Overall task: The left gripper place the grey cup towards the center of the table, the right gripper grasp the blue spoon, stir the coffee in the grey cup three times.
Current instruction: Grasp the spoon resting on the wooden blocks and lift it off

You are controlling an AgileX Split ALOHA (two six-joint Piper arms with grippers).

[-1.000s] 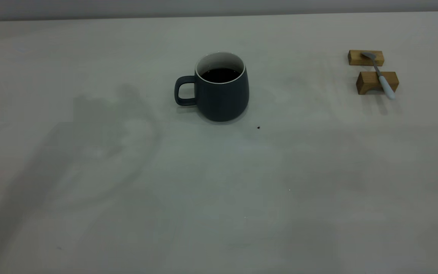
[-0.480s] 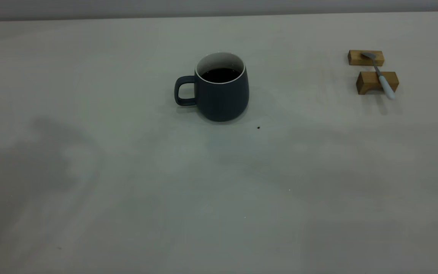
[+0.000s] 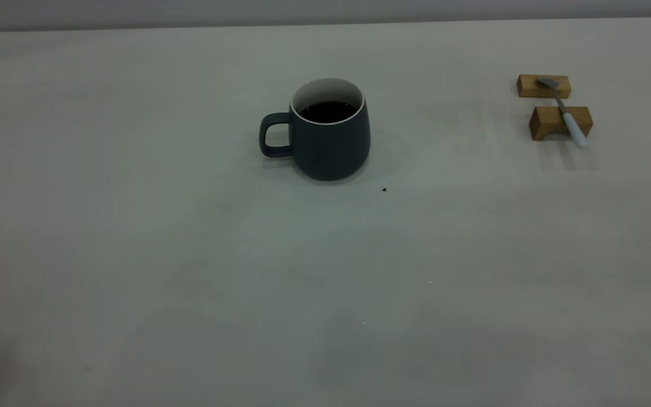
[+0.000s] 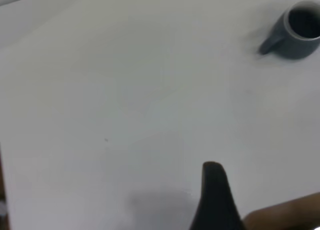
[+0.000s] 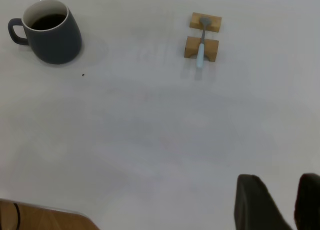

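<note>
On table (image 3: 133,237) | grey cup (image 3: 330,141) alone | blue spoon (image 3: 565,113) across wooden blocks (image 3: 551,121) | right hand (image 5: 280,202) apart

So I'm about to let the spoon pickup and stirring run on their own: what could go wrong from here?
1. The blue spoon lies across two small wooden blocks, unfixed as far as can be seen; a grasp from the right gripper could tip it off or shove the blocks.
2. The coffee sits fairly high in the grey cup; stirring might splash it onto the table.
</note>
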